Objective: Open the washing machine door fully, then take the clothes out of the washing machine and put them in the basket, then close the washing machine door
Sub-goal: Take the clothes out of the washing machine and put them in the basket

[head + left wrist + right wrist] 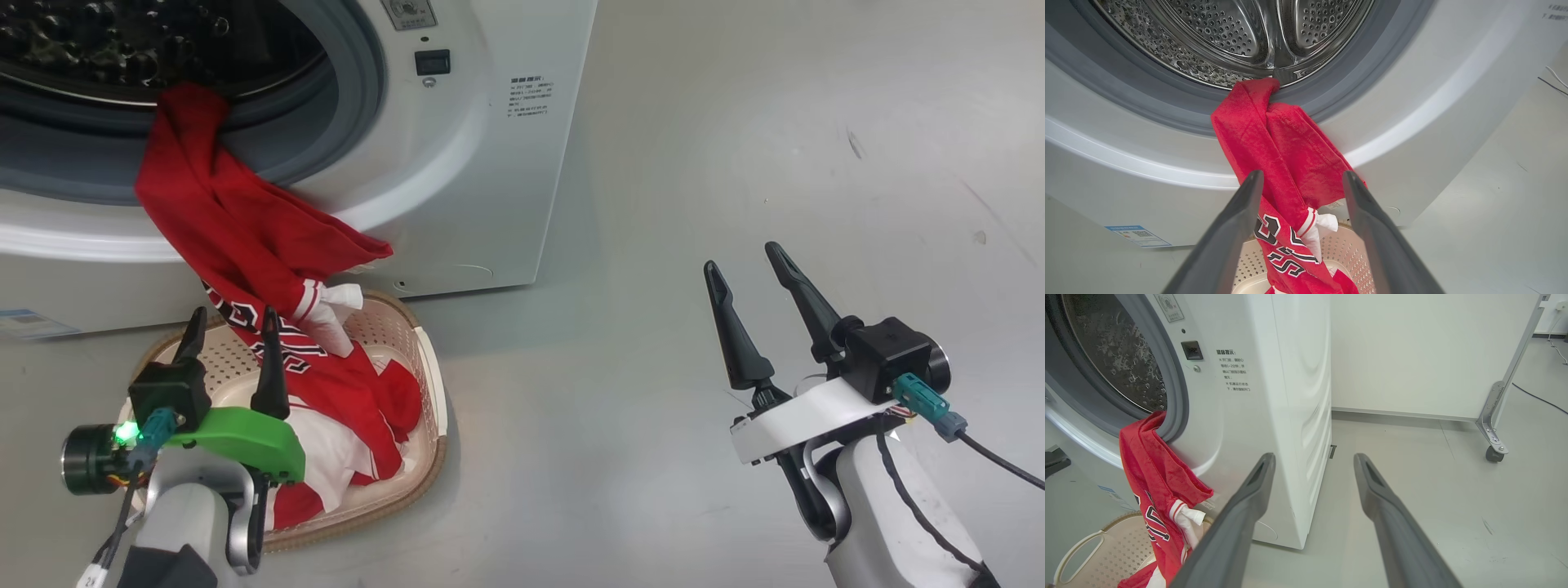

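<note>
The white washing machine (457, 171) stands with its drum mouth uncovered; its door is out of view. Red clothes (245, 237) hang from the drum's grey lip down into the cream basket (429, 384) on the floor below, where more red and white cloth lies heaped. The hanging garment (1278, 155) bears dark lettering and stays caught at the drum edge. My left gripper (233, 322) hovers open over the basket's far left part, just in front of the hanging cloth and holding nothing. My right gripper (743, 257) is open and empty over bare floor to the machine's right.
Grey floor (735, 147) spreads to the right of the machine. A white wall panel on a metal frame with a caster wheel (1493, 453) stands further right, and a cable (1539, 398) runs along the floor behind it. A blue label (1137, 235) marks the machine's lower front.
</note>
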Controlling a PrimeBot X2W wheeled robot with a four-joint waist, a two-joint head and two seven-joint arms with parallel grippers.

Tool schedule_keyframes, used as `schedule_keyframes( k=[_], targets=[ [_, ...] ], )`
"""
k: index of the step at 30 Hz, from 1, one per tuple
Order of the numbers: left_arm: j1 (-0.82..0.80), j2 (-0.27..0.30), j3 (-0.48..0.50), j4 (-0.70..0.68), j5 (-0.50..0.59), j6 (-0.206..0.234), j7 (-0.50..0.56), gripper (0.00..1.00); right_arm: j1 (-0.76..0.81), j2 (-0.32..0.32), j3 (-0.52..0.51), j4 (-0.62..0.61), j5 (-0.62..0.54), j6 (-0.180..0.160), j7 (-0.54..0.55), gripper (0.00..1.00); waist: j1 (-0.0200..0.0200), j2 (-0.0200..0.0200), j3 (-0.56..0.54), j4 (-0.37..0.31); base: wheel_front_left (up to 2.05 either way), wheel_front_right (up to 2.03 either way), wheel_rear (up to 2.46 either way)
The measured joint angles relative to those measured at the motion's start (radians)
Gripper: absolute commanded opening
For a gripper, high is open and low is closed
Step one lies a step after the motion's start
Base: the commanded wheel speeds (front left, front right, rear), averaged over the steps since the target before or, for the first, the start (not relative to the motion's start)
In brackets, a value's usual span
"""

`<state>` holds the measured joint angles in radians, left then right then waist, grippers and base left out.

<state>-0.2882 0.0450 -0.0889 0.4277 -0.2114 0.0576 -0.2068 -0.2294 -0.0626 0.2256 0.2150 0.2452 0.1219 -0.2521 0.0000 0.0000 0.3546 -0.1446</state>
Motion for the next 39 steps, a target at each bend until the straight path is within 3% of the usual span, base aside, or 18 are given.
schedule_keyframes(
  k=[15,26,39],
  targets=[
    [-0.156,0.007,0.106,0.043,-0.086,0.027,0.16,1.0,-0.045,0.002,0.016,-0.015,0.003,0.0,0.0,1.0,0.0,0.0,0.119,-0.066,0.0,0.0,0.0],
    [-0.279,0.083,0.126,0.112,-0.057,0.043,0.234,1.0,-0.092,0.006,0.025,-0.026,0.014,0.0,0.0,1.0,0.0,0.0,0.196,-0.118,0.0,0.0,0.0],
    [-0.38,0.102,0.21,0.212,-0.077,0.053,0.291,1.0,-0.112,0.009,0.027,-0.026,0.023,0.0,0.0,1.0,0.0,0.0,0.246,-0.156,0.0,0.0,0.0]
  ],
)
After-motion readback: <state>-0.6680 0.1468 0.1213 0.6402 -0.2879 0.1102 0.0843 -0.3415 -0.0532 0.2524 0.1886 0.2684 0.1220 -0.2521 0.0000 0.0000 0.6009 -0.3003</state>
